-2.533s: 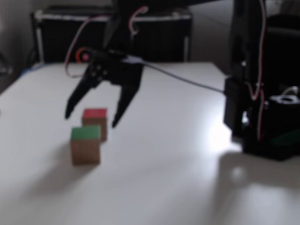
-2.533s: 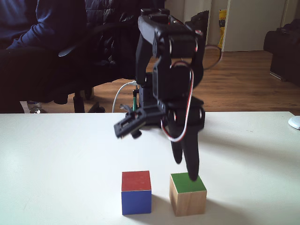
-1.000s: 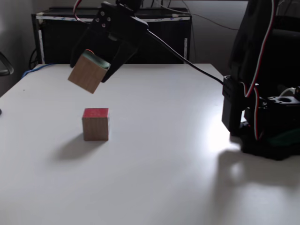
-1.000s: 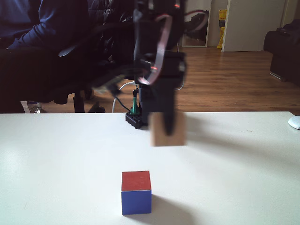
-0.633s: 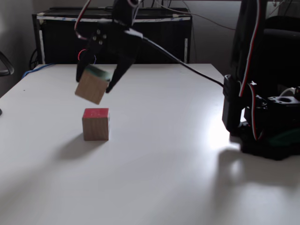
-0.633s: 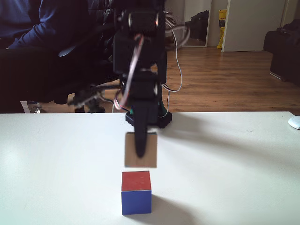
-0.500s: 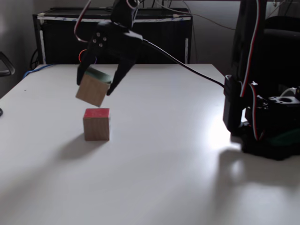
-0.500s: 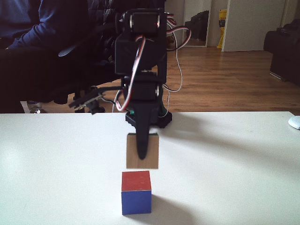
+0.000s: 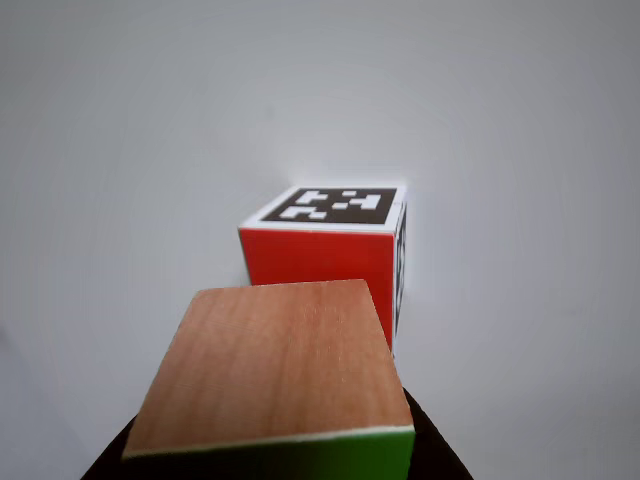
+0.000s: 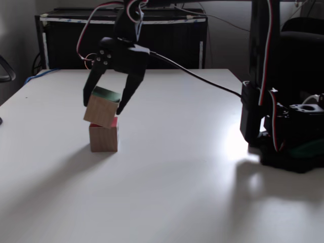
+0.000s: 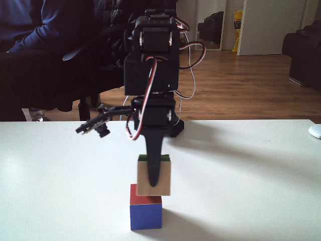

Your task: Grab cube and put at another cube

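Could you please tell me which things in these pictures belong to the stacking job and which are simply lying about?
Belonging to the job:
- gripper, shut on the wooden cube
- wooden cube with the green face, held tilted
- red-topped cube just beneath it on the table

Lying about:
- white object at the table edge
- person seated behind

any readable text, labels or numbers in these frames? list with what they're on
No readable words or numbers anywhere.
Red cube: black-and-white square-pattern marker on one side face and another on the next; a code pattern, no letters.
Wooden cube, held by the pincer: plain wood and a green face, no print.
Yellow object in the far doorway: too small and blurred to read.
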### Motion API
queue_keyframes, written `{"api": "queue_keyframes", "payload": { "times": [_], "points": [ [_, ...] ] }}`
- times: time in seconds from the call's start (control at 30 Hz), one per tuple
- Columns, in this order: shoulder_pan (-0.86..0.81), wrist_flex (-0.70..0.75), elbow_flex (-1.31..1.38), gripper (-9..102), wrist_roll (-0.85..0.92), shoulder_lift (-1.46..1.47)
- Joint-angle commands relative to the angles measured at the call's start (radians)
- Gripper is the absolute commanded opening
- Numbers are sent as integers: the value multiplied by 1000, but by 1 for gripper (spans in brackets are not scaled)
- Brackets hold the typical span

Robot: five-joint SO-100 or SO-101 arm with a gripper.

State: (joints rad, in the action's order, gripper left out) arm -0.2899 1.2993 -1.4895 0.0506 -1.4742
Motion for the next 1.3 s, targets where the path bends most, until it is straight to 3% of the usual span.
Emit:
{"api": "queue_keyframes", "payload": {
  "times": [0.0,0.43,0.87,1.27],
  "points": [
    [-23,5,69,14,14,-5],
    [-43,14,77,15,40,40],
    [-52,18,95,26,71,77],
    [-44,48,80,26,81,97]
  ]
}}
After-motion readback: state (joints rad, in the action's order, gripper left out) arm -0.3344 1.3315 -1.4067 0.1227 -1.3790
